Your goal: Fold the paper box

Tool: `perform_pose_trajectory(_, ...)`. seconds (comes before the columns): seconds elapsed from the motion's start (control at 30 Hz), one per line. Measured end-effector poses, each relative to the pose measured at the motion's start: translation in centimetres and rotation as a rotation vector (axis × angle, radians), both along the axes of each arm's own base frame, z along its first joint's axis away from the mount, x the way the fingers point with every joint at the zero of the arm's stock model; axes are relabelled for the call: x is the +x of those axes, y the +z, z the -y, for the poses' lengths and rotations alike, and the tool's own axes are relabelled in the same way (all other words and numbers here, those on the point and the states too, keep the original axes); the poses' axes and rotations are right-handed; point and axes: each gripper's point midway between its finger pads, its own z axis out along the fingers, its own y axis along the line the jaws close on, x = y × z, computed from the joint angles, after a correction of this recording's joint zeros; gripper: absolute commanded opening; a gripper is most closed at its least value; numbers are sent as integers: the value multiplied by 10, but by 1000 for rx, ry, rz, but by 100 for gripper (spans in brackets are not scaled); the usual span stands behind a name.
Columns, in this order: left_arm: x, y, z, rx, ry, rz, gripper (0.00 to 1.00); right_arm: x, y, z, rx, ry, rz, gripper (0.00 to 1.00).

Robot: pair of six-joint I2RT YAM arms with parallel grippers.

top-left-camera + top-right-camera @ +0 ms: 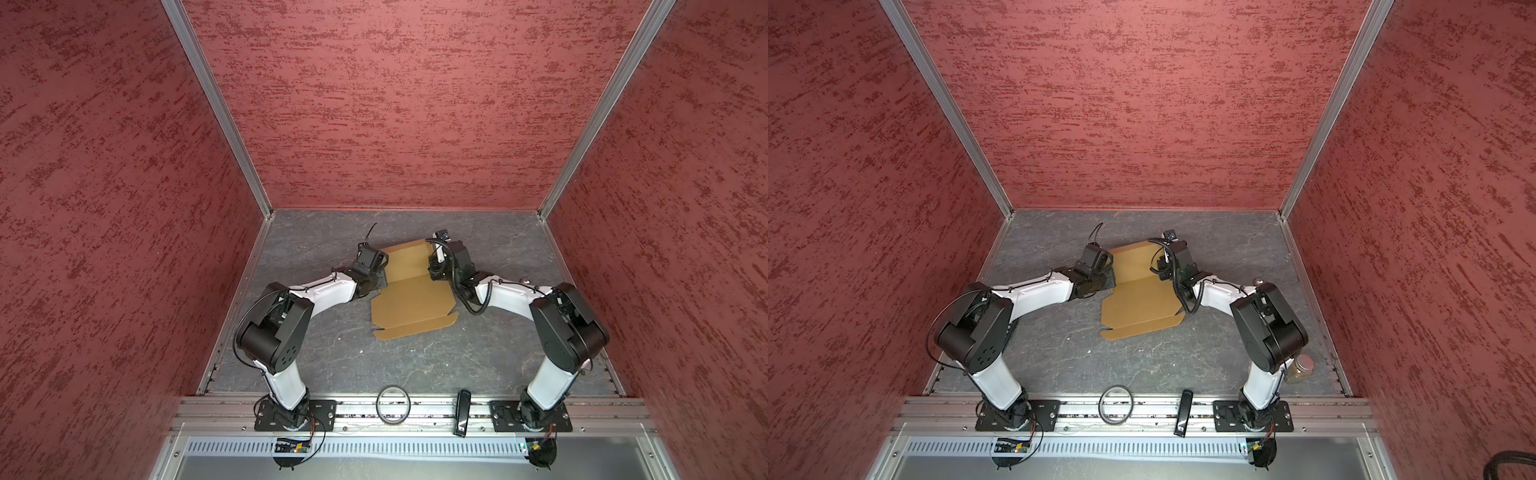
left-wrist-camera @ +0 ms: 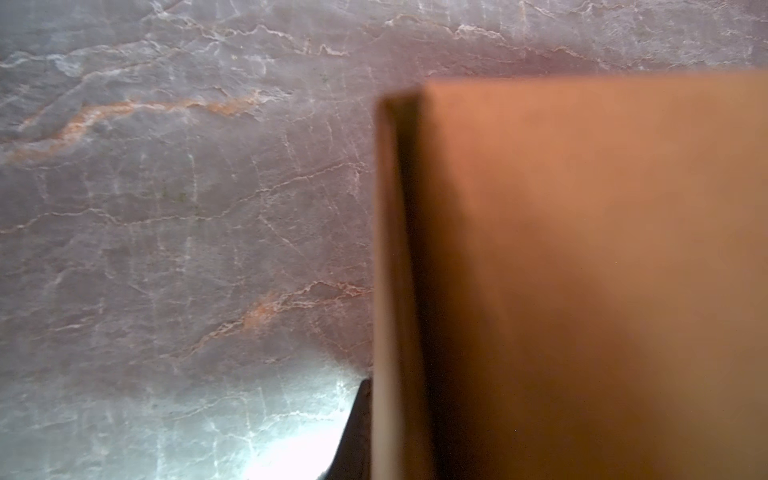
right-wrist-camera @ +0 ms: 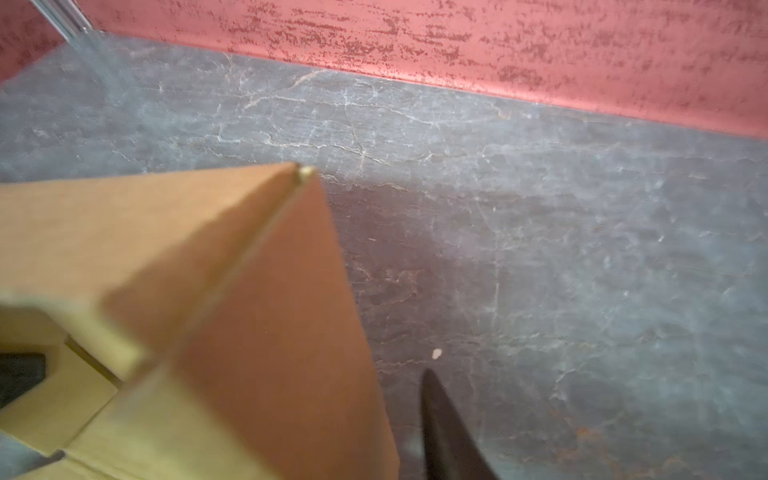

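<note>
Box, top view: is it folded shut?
No, the box is open, its near panel and front flap lying flat on the table.

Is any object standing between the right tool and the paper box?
Nothing visible does. The right tool is at the paper box, with one finger just outside its raised flap.

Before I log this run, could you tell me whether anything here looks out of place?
The paper box lies slightly askew to the table edges. A lidded jar stands beside the right arm's base, and a ring and a black bar rest on the front rail; none seems part of folding.
</note>
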Motion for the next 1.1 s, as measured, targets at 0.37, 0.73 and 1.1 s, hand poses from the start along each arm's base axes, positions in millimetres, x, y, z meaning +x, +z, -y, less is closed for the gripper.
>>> perform_pose_trajectory(0.37,1,19,0,43,31,91,9,14,13,-16,-138,-7,60,3)
perform_pose_trajectory(0.73,0,32,11,97,24,102,9,19,14,-13,-205,-63,80,0)
perform_pose_trajectory(1.1,2,31,9,115,37,95,9,16,12,-14,-213,-66,73,23)
